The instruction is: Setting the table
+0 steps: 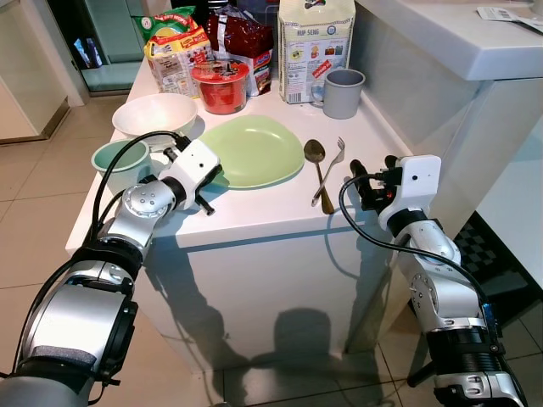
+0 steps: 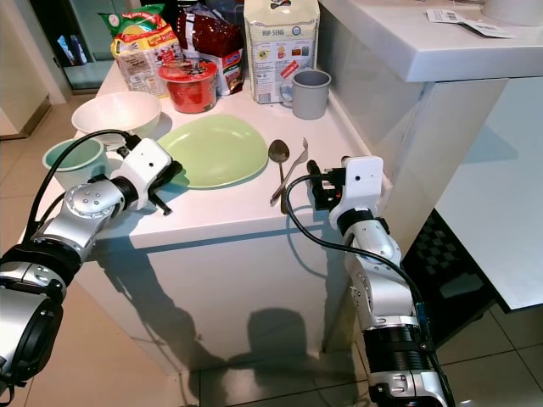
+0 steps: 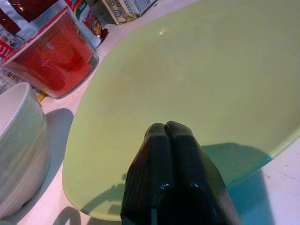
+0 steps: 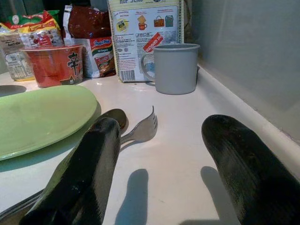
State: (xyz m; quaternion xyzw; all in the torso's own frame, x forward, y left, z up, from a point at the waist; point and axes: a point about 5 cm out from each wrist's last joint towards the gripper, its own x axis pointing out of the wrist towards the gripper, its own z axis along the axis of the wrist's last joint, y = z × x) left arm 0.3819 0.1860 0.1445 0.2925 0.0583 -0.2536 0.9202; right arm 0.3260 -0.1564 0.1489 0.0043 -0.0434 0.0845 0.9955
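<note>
A light green plate (image 1: 259,146) lies in the middle of the white table (image 1: 254,216). My left gripper (image 1: 215,180) is shut, its fingertips (image 3: 166,131) pressed together just over the plate's near-left rim, with nothing seen between them. Right of the plate lie a spoon (image 1: 316,153) and a fork (image 1: 336,159), side by side with their handles crossing near the table's front edge. My right gripper (image 4: 168,187) stands open low over the table's front right corner, just right of the cutlery handles, holding nothing. A grey mug (image 1: 342,91) stands behind the cutlery.
A white bowl (image 1: 155,114) and a mint bowl (image 1: 119,161) sit left of the plate. A red noodle cup (image 1: 221,85), snack packets (image 1: 174,51) and a white bag (image 1: 314,42) crowd the back. A white counter wall (image 1: 441,110) runs along the table's right side.
</note>
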